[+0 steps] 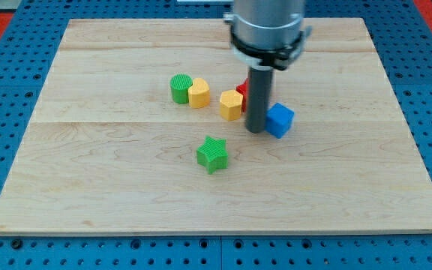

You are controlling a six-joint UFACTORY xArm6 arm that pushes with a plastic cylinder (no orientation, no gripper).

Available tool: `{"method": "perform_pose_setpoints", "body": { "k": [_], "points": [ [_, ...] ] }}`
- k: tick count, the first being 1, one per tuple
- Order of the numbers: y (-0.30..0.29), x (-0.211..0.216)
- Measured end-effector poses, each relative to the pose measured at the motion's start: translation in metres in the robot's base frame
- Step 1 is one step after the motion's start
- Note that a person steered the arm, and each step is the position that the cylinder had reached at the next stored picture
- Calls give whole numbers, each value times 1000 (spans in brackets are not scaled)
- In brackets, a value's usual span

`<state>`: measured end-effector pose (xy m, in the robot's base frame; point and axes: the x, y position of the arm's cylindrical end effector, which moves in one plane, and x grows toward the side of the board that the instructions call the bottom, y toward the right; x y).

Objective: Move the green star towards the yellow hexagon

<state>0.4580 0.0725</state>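
The green star [213,154] lies on the wooden board [126,187] just below the middle. The yellow hexagon [231,104] sits above it and slightly to the view's right. My tip [255,131] rests on the board to the right of the hexagon, between it and a blue cube [280,120]. The tip is up and to the right of the green star, apart from it. A red block [242,89] shows partly behind the rod, so its shape is unclear.
A green cylinder [180,88] and a yellow block [199,94] touch each other at the view's left of the hexagon. The arm's grey body [267,30] hangs over the top middle. A blue pegboard [6,90] surrounds the board.
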Motion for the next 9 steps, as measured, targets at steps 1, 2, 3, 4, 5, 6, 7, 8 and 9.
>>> {"method": "perform_pose_setpoints", "body": {
  "k": [1, 2, 3, 4, 5, 6, 7, 8, 9],
  "points": [
    [44, 64],
    [30, 115],
    [-16, 107],
    [-30, 72],
    [-35, 52],
    [-34, 49],
    [-31, 99],
    [-75, 122],
    [-93, 87]
  ]
}}
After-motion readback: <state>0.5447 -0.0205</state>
